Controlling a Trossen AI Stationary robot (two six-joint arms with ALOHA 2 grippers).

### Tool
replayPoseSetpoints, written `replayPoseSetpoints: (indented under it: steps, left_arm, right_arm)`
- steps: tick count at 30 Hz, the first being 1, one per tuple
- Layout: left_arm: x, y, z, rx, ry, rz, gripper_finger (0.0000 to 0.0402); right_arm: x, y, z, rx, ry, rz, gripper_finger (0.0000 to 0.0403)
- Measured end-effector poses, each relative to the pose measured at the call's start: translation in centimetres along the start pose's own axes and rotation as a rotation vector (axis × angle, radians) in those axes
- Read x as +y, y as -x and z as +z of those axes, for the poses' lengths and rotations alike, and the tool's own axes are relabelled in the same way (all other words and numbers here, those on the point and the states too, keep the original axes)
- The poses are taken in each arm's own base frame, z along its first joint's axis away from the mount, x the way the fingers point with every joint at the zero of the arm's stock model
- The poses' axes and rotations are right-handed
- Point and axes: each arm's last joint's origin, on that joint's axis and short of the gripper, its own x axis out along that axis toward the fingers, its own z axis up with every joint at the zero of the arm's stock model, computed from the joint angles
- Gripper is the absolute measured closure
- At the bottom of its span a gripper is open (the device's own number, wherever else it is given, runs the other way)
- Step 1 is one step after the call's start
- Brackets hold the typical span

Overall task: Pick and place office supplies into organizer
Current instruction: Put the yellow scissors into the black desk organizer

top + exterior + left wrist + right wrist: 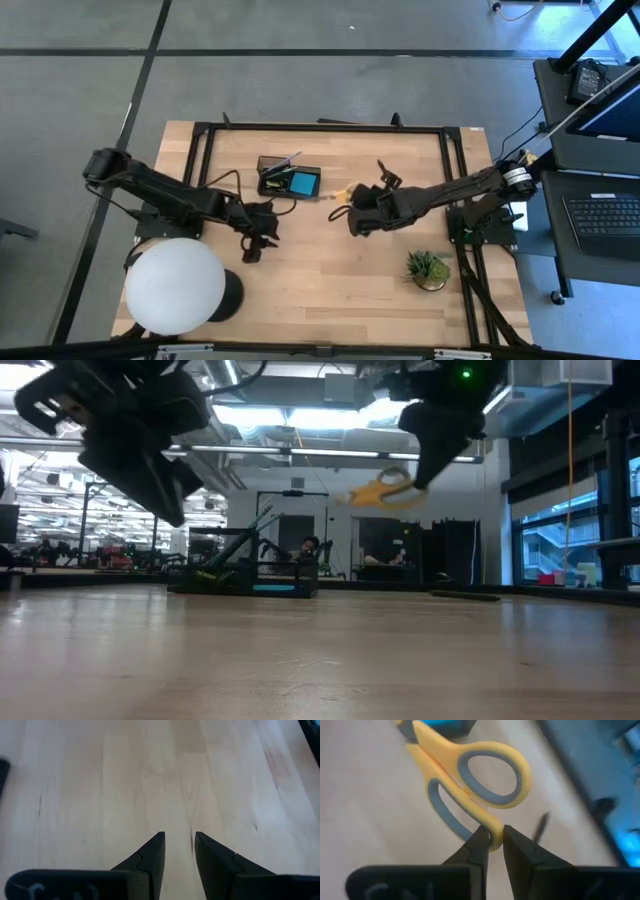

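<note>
Yellow-handled scissors [470, 785] were held clamped by the right gripper [492, 837] above the table [330, 270]; the left gripper [179, 847] was observed open, empty.

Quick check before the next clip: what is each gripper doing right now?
Left gripper: open, holding nothing, over bare table.
Right gripper: shut on the yellow-handled scissors, lifted off the table.
</note>
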Motion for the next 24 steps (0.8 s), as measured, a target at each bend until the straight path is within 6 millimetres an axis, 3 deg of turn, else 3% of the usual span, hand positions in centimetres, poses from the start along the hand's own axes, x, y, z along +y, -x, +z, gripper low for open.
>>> replayPoseSetpoints:
  steps: [5, 13, 19, 24]
  left_arm:
    - [-0.2, 1.2, -0.5, 0.034, 0.063, 0.003, 0.0302]
    - [-0.2, 1.4, -0.7, 0.058, 0.09, 0.011, 0.0302]
    - [-0.1, 1.4, -0.9, 0.074, 0.111, 0.015, 0.0302]
    - [0.0, 1.6, -2.0, 0.185, 0.211, 0.037, 0.0302]
  right_arm:
    - [-1.2, 0.3, 1.9, -0.083, 0.072, -0.098, 0.0352]
    - [-3.0, 0.7, 5.8, -0.232, 0.275, -0.257, 0.0352]
    - [-3.8, 0.3, 8.8, -0.355, 0.38, -0.304, 0.0352]
    - [-4.1, -0.5, 10.4, -0.405, 0.41, -0.35, 0.0352]
